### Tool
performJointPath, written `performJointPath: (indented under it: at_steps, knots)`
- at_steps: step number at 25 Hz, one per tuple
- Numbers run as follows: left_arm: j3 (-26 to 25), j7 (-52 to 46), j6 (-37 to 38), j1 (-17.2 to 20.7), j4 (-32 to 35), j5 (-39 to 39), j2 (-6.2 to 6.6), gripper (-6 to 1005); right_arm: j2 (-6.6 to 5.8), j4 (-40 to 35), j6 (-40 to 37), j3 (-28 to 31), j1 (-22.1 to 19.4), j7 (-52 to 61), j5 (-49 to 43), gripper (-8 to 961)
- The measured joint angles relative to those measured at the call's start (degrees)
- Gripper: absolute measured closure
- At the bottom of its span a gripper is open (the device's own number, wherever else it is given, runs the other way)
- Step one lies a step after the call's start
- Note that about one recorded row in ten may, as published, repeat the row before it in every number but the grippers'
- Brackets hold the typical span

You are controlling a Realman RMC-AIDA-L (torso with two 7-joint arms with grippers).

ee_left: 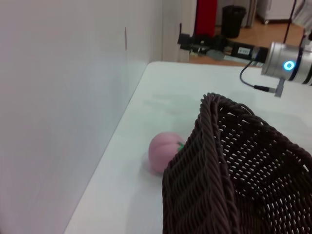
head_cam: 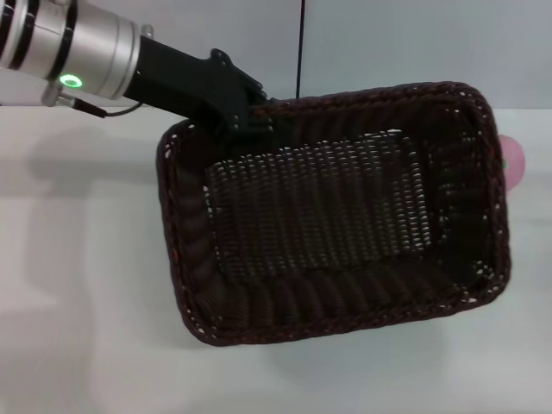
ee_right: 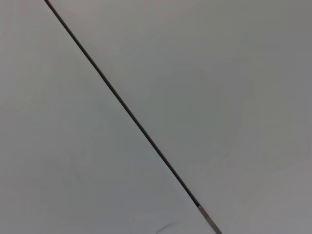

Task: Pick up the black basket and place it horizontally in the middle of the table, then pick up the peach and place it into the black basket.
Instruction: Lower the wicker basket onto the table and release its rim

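A plain white table (head_cam: 78,285) lies under a large dark woven wicker basket (head_cam: 336,216), held up slightly tilted. The left gripper (head_cam: 246,116) clamps the basket's far-left rim. A small pink peach (ee_left: 163,151) sits just beside the basket's right end, near the wall.

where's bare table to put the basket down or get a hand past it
Bare table lies left of the basket and along the near edge in front of it. It is crowded at the far left corner, where the left pincer meets the rim, and on the right, where the peach sits close against the basket.
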Motion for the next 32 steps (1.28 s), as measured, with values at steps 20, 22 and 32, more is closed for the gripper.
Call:
performJointPath:
  at_steps: [20, 22, 32]
  knots:
    - [1.05, 8.06, -5.03, -1.90, -7.83, -2.78, -0.37, 748, 0.02, 0.49, 0.05, 0.00, -0.21, 0.10, 0.00, 476]
    - [1.39, 8.12, -5.27, -2.07, -8.08, -2.85, -0.38, 745, 0.01, 0.55, 0.05, 0.00, -0.26, 0.11, 0.00, 476]
    - [8.40, 8.37, -10.78, -1.32, -9.09, -7.31, -0.64, 730, 0.02, 1.13, 0.05, 0.00, -0.44, 0.13, 0.00, 472]
